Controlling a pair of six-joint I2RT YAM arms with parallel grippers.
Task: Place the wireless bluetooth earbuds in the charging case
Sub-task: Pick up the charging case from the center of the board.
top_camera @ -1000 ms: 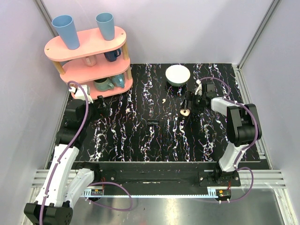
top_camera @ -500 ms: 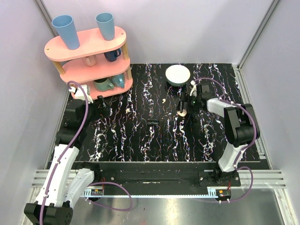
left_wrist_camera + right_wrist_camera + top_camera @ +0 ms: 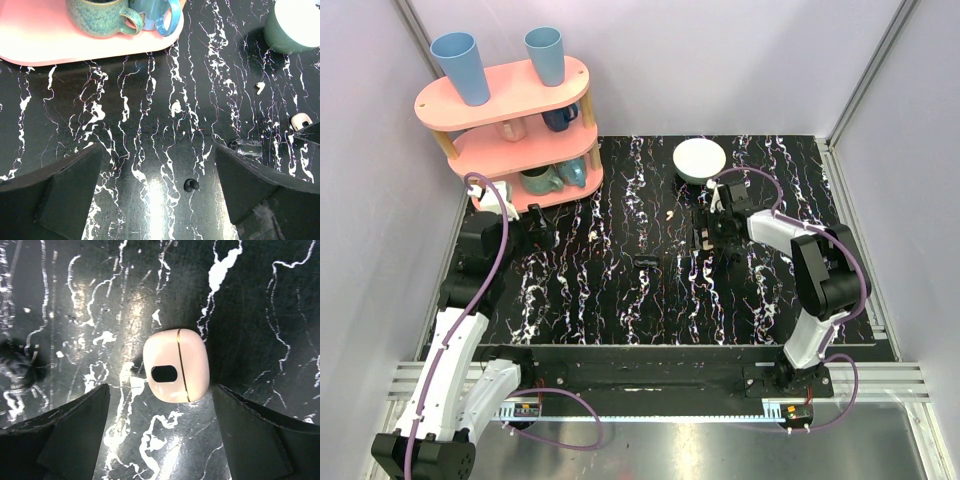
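Now my right gripper (image 3: 161, 410) hangs with fingers (image 3: 70, 435) apart over the case (image 3: 176, 365), which lies between them with the right one against its side, right of centre toward the worktop's (image 3: 580, 300) far edge. The left gripper (image 3: 157, 150) gapes empty near the left edge. I see one earbud (image 3: 260, 88) loose near the bowl (image 3: 699, 160); its white could get lost among the veins, and a crooked pinch might skate the case across that glossy black marbling, pale walls (image 3: 720, 70) all round.

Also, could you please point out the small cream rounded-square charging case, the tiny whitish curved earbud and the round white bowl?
Cream charging case (image 3: 176, 360), right wrist view, pale shell above the dark oval.
Whitish earbud (image 3: 260, 88), left wrist view, its middle.
White bowl (image 3: 699, 158), top external view, bare inside.
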